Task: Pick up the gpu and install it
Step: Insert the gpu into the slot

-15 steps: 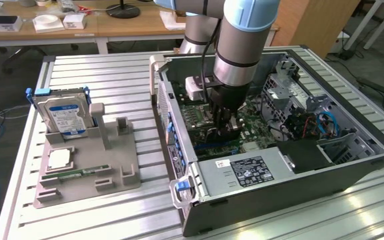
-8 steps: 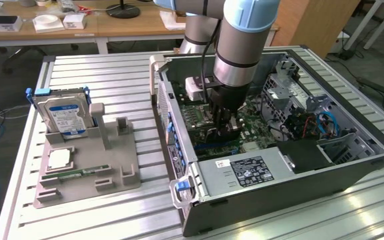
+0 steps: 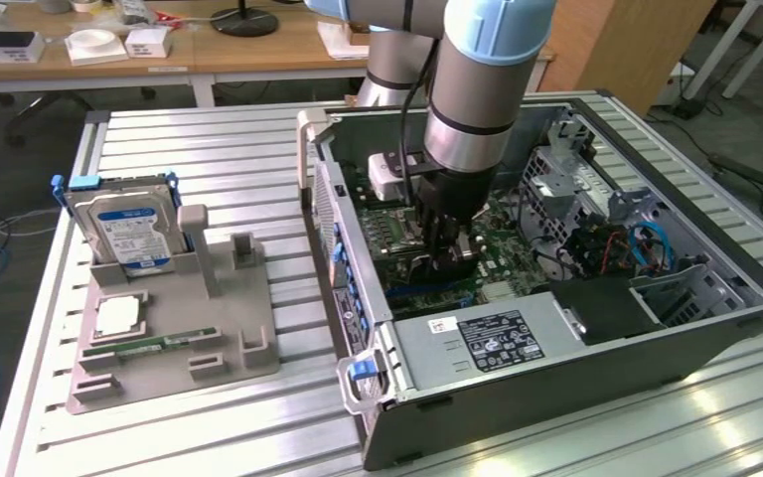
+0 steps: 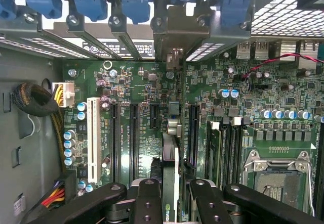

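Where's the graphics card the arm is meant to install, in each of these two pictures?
Wrist view: the gpu stands edge-on between the gripper's fingers, over the slots.
Exterior view: at the gripper, inside the open case, mostly hidden.
Shared landmark: the green motherboard.

Robotics lab: alu-profile table (image 3: 223, 159), open PC case (image 3: 699, 328), office desks (image 3: 223, 55).

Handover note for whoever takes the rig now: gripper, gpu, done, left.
Gripper: shut on the thin dark gpu card, held edge-on.
Position: inside the open grey computer case, card over the green motherboard, in line with the black expansion slots.
Done: gpu picked up and carried into the case.
Left: seating not confirmed; card not released.
Grey parts stand holds the silver hard drive.
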